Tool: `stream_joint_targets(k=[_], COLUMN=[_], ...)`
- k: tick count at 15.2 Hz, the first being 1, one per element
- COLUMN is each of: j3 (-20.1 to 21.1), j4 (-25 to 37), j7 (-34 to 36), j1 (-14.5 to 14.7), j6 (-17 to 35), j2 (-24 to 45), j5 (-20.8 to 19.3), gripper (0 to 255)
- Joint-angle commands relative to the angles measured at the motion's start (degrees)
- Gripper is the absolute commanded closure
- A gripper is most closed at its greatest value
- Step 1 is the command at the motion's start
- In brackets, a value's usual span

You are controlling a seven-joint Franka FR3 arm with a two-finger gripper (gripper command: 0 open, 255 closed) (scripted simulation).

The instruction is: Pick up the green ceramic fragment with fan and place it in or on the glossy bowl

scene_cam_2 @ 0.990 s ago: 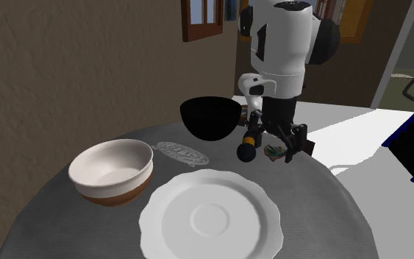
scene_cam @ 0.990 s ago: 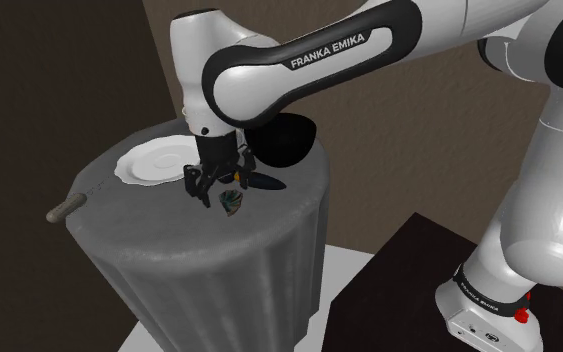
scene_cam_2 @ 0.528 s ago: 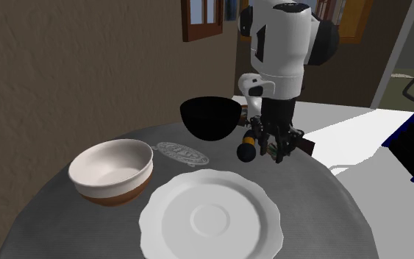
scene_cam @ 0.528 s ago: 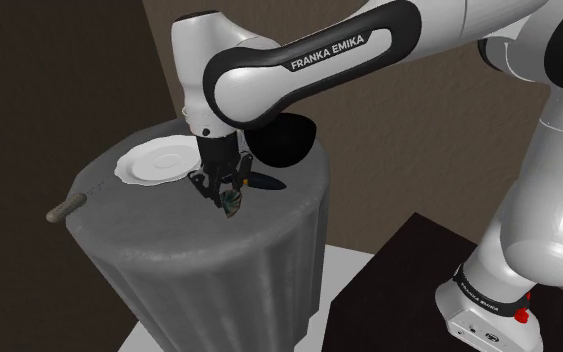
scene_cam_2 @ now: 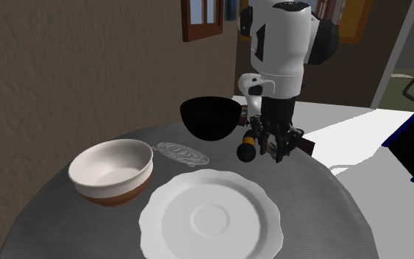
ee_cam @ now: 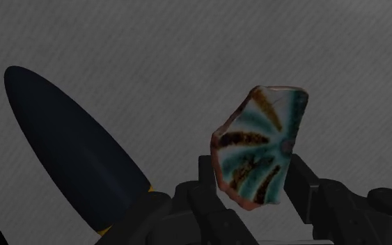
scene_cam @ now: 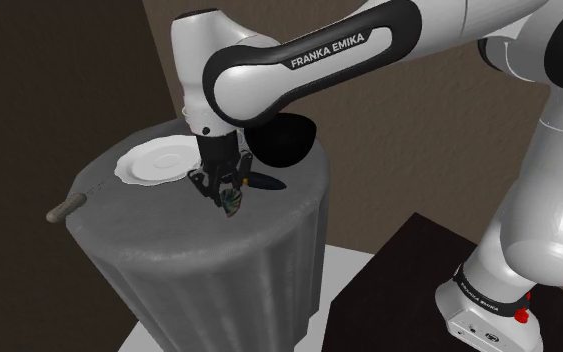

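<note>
The fragment point(ee_cam: 260, 146) is a small shard with a teal, white and brown fan pattern and a reddish rim. My gripper point(ee_cam: 255, 177) is shut on it, one black finger point(ee_cam: 208, 174) pressed to each side edge. In the shoulder view the gripper point(scene_cam: 224, 190) points down at the grey round table top point(scene_cam: 169, 235), with the fragment point(scene_cam: 231, 203) at its tips, low over the surface. A glossy black bowl point(scene_cam: 281, 140) stands just behind the hand. In the second exterior view the gripper point(scene_cam_2: 277, 143) is to the right of that bowl point(scene_cam_2: 211, 118).
A dark blue elongated object with a yellow band point(ee_cam: 69, 153) lies right beside the gripper. A white plate point(scene_cam_2: 209, 217), a white bowl with a brown base point(scene_cam_2: 113, 171) and a flat oval dish point(scene_cam_2: 183, 153) share the table. The table's edge is close by.
A second ago the fingers stood wide apart around the fragment. They then closed onto it. In the last half second nothing has moved.
</note>
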Motion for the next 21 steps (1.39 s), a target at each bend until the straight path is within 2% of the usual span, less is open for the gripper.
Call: stream_joint_targets(k=[1, 10, 11, 12, 15, 16, 21], j3=[0.04, 0.22, 0.19, 0.19, 1.65, 2.16, 1.85], j4=[1.0, 7.49, 6.69, 6.69, -1.14, -2.09, -5.52], j7=[0.0, -0.06, -0.08, -0.08, 14.65, 17.38, 17.69], j1=[0.03, 0.19, 0.15, 0.15, 4.73, 5.49, 4.91], j6=[-1.13, -7.95, -7.13, -7.13, -7.31, -7.93, -4.22], j2=[-0.13, -0.52, -0.53, -0.53, -7.02, -7.65, -7.41], j5=[0.09, 0.36, 0.35, 0.35, -11.79, -14.0, -14.43], gripper=[255, 255, 255, 0, 0, 0, 0])
